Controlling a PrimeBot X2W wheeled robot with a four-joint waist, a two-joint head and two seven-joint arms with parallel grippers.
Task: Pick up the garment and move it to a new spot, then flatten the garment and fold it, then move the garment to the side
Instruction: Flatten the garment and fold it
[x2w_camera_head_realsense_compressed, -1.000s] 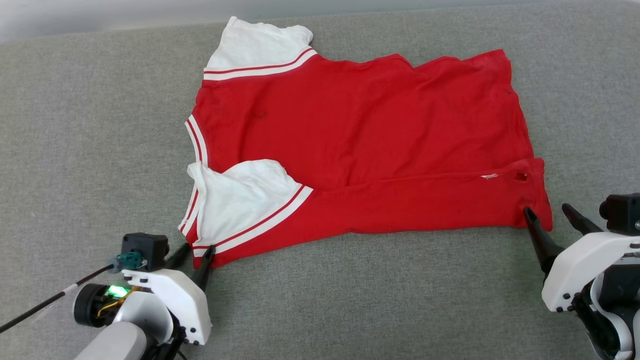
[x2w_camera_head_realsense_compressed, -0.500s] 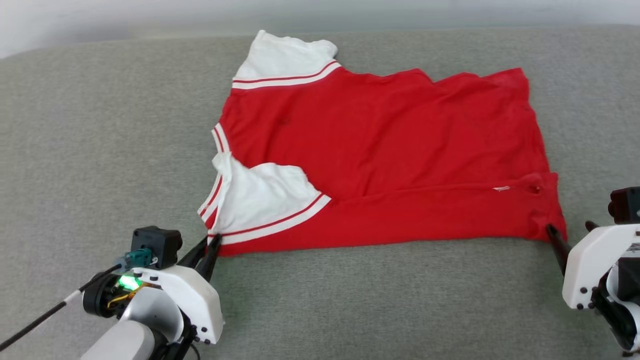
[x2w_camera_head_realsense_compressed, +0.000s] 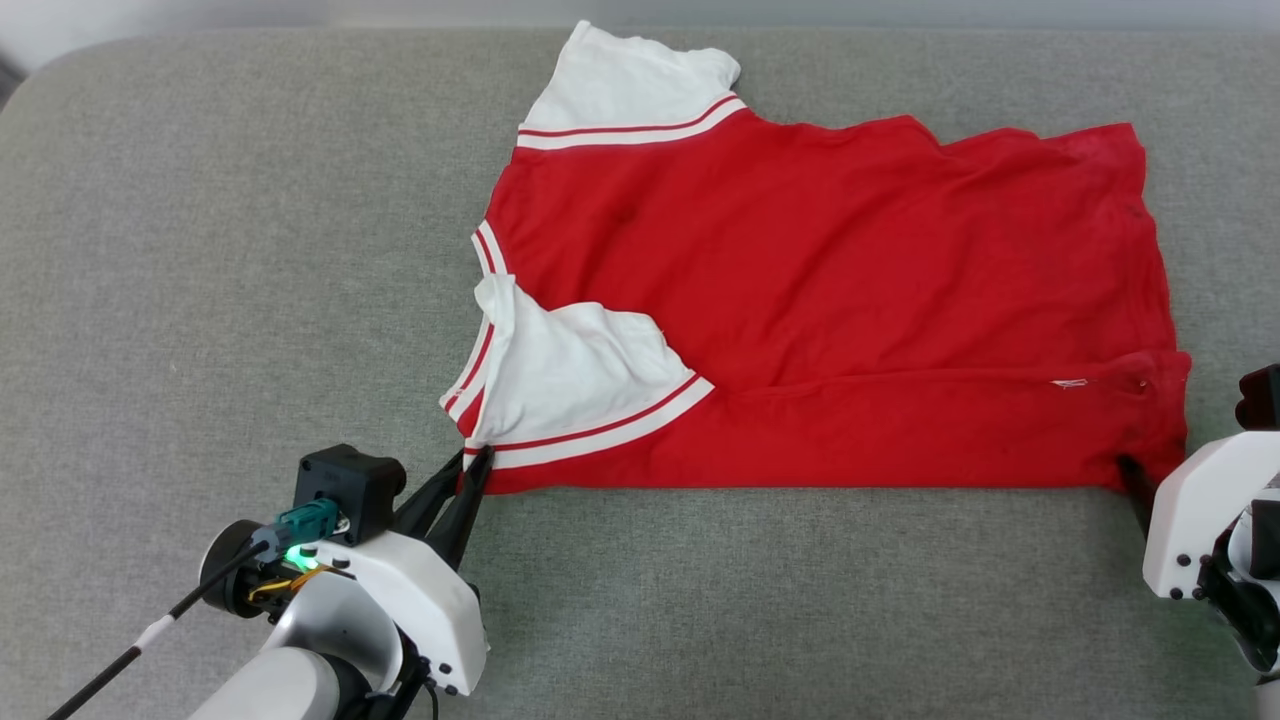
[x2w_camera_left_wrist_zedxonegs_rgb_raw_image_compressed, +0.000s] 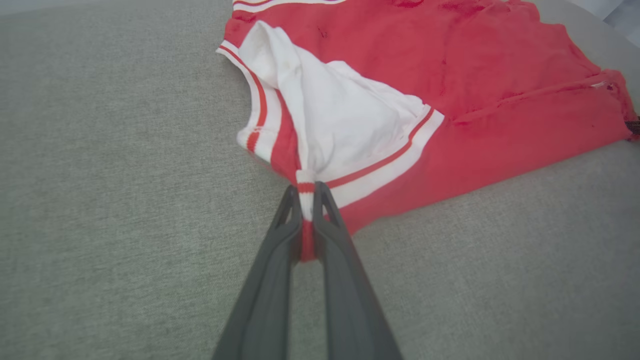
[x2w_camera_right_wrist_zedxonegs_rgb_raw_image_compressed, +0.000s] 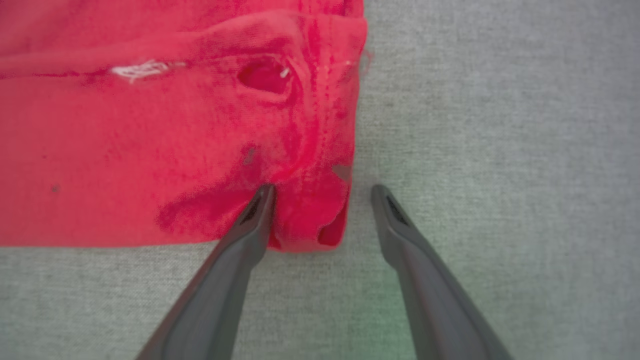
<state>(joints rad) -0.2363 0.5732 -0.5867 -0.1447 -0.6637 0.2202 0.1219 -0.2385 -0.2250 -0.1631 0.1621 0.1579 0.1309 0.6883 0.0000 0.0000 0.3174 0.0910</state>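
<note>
The garment (x2w_camera_head_realsense_compressed: 830, 300) lies across the middle of the grey padded worktop (x2w_camera_head_realsense_compressed: 250, 250), neck to the left, with its near side folded over. It is light, limp cloth that will sag and crease, so I judge corners and trimmed edges the best holds, lifted as a pair. The left claw (x2w_camera_left_wrist_zedxonegs_rgb_raw_image_compressed: 307, 192) is pinched tight on the striped trim at the near shoulder. The right claw (x2w_camera_right_wrist_zedxonegs_rgb_raw_image_compressed: 322, 189) stands open astride the near hem corner, one finger on cloth and one on bare worktop, gripping nothing. Since a second ago the camera has swung; the left claw's fingers looked wider apart then.
</note>
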